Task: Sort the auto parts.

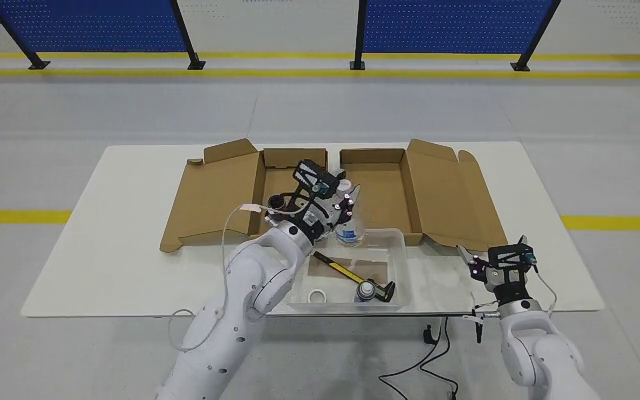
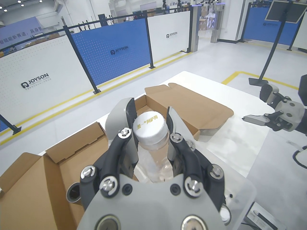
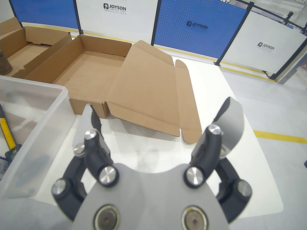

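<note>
Between left fingers [image 2: 131, 114], white-capped bottle [image 2: 150, 130] clamped; right fingers [image 3: 230, 113] apart.

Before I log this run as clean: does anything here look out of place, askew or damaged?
Nothing looks spilled or damaged. One oddity: the left gripper is shut on a white-capped clear bottle, which hardly looks like an auto part.

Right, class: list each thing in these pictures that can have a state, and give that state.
left gripper, shut on the bottle.
bottle, capped, gripped near its neck.
right gripper, open, holding nothing.
left cardboard box, open, lid folded back.
right cardboard box, open, lid folded back.
clear bin, no lid on.
</note>
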Robot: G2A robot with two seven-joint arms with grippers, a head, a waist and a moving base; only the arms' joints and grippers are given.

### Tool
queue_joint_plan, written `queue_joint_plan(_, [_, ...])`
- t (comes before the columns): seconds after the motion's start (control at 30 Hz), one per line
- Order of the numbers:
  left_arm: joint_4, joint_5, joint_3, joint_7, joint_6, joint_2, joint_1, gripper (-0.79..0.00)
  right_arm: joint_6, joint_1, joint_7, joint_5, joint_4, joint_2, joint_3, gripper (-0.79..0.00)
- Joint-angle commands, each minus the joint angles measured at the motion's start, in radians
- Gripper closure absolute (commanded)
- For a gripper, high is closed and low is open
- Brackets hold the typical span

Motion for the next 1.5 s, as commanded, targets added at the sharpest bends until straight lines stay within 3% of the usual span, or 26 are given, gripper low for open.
queue_joint_plan(0.0, [-0.012, 0.031, -0.022, 0.014, -0.011, 0.006, 0.012, 0.0, 0.0, 0.0, 0.0, 0.0, 0.0, 0.0, 0.0, -0.785])
queue_joint_plan(0.4, [0.091, 0.147, -0.138, 0.134, 0.033, 0.025, -0.009, 0.0, 0.0, 0.0, 0.0, 0.0, 0.0, 0.0, 0.0, -0.785])
queue_joint_plan(0.77, [0.148, 0.223, -0.226, 0.231, 0.012, 0.047, 0.034, 0.0, 0.0, 0.0, 0.0, 0.0, 0.0, 0.0, 0.0, -0.785])
queue_joint_plan(1.13, [0.213, 0.28, -0.267, 0.298, 0.013, 0.062, 0.078, 0.0, 0.0, 0.0, 0.0, 0.0, 0.0, 0.0, 0.0, -0.785])
queue_joint_plan(1.47, [0.256, 0.277, -0.248, 0.346, 0.035, 0.064, 0.09, 0.0, 0.0, 0.0, 0.0, 0.0, 0.0, 0.0, 0.0, -0.785])
